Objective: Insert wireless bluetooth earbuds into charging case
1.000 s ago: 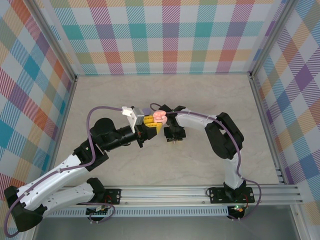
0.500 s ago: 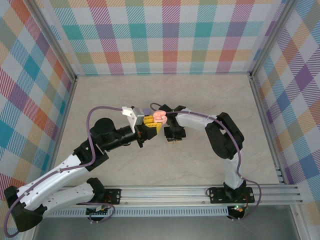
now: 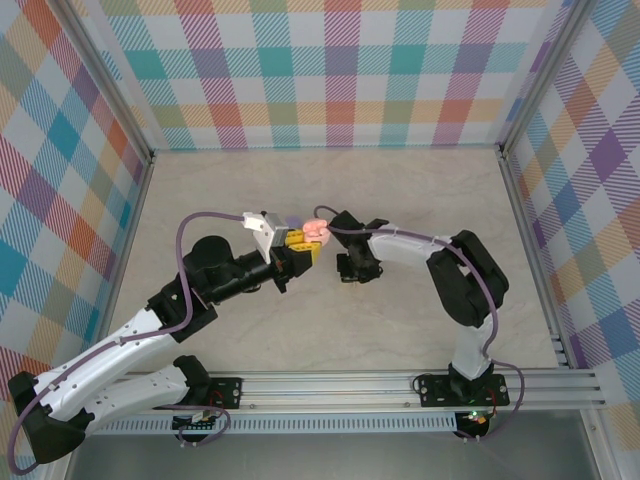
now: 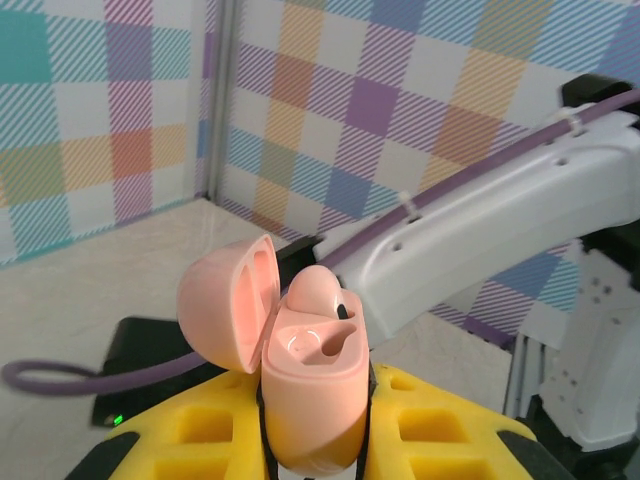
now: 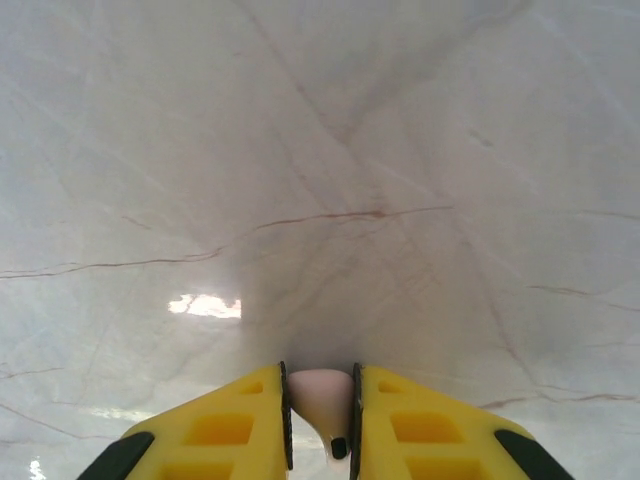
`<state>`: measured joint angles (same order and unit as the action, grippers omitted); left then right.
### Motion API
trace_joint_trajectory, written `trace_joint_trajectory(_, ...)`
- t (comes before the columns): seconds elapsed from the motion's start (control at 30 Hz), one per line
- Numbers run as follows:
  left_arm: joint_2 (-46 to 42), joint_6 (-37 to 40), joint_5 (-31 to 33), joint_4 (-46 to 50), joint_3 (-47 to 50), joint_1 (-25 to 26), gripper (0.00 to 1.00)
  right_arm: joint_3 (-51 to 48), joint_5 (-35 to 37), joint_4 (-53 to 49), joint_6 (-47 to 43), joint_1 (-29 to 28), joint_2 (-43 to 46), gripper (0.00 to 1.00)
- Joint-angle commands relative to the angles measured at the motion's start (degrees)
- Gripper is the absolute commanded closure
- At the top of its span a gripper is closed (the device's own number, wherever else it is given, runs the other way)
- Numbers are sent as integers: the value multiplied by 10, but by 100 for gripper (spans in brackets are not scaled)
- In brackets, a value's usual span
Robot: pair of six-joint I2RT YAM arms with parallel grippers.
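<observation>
A pale earbud (image 5: 320,392) is pinched between our right fingers (image 5: 262,400), stem toward the camera, over the marbled bench (image 5: 330,160). A second bud (image 4: 314,288) sits in the far slot of the pink case (image 4: 310,400), and the slot beside it is empty. The lid (image 4: 228,305) is swung open. Our left fingers (image 4: 410,410) clamp the case upright, just beside the right arm (image 4: 480,230).

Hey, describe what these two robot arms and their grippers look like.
The left arm and right arm have white shells, black joints and a purple cable each. The left gripper and right gripper have yellow fingers with rectangular pockets.
</observation>
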<state>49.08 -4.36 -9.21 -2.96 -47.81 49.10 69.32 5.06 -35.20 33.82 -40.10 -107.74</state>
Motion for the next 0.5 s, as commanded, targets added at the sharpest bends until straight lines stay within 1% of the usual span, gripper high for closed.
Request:
trace_joint_trajectory(0.0,2,-31,75,30,-2,4,91,-40,-25,66,-6,18,45,81)
trace_joint_trajectory(0.07,11,-47,88,46,-5,-6,91,-66,-42,95,-9,28,67,82)
trace_joint_trajectory(0.13,20,-64,84,55,-8,-20,91,-88,-53,120,-8,36,89,82)
trace_joint_trajectory(0.33,62,-110,40,64,-3,-68,91,-147,-75,173,-8,59,170,82)
trace_joint_trajectory(0.47,92,-128,20,61,0,-84,91,-170,-81,187,-17,63,233,82)
